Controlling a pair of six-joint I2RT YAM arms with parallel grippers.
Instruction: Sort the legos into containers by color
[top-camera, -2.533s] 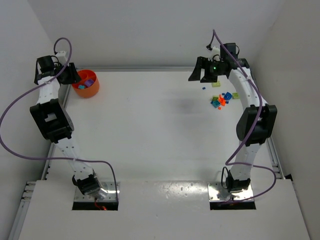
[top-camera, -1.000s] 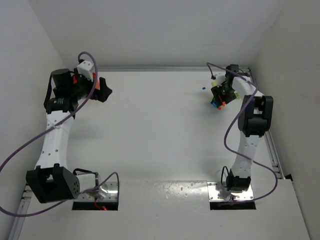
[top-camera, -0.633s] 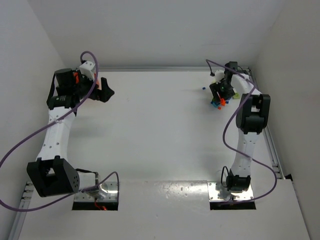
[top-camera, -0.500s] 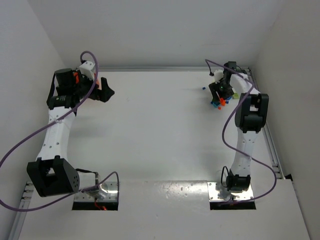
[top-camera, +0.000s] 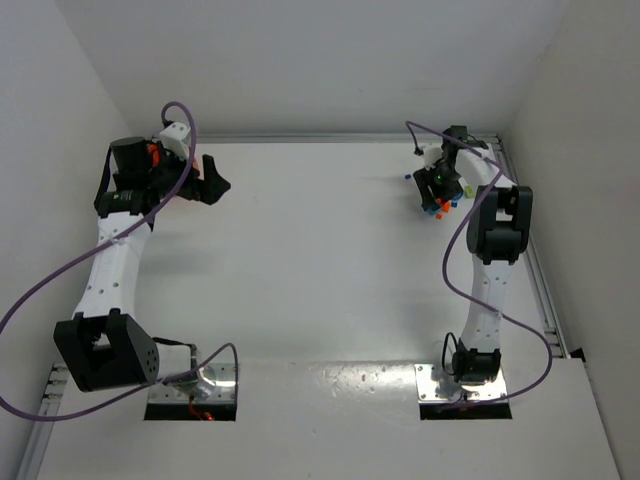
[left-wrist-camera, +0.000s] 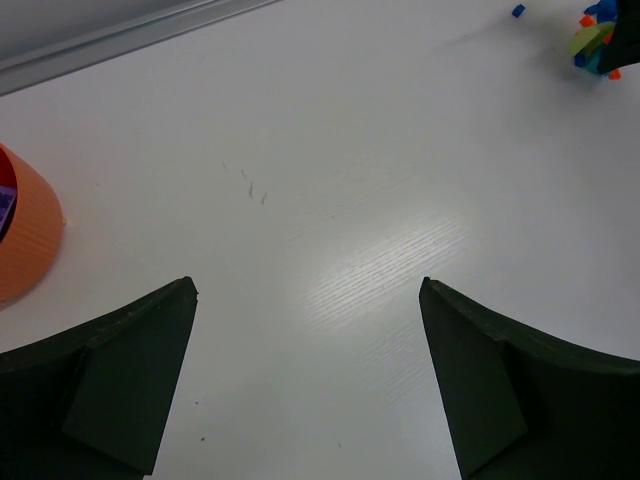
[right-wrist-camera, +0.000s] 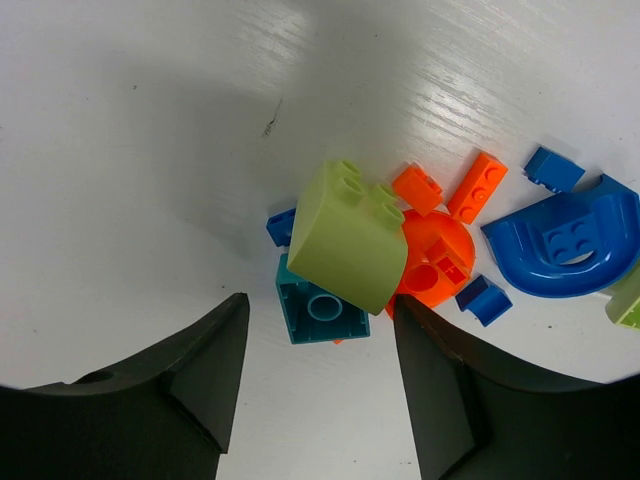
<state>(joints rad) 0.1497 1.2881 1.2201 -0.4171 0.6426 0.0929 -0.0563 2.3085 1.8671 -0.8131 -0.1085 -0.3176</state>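
A white table (top-camera: 320, 260) is lying under bright light, its fine grain shining in pale streaks in both wrist views. A silver metal rail (top-camera: 330, 137) is running along the table's far edge, and a second rail (top-camera: 548, 310) is running down its right edge. White walls (top-camera: 300, 60) are closing in the far, left and right sides. A few faint scuff marks (left-wrist-camera: 250, 185) are showing toward the far edge, and a short dark scratch (right-wrist-camera: 272, 118) is showing near the far right corner. A white panel (top-camera: 330, 430) is lying across the near edge.

Orange bowl (left-wrist-camera: 28, 240) cut off; contents perhaps purple.
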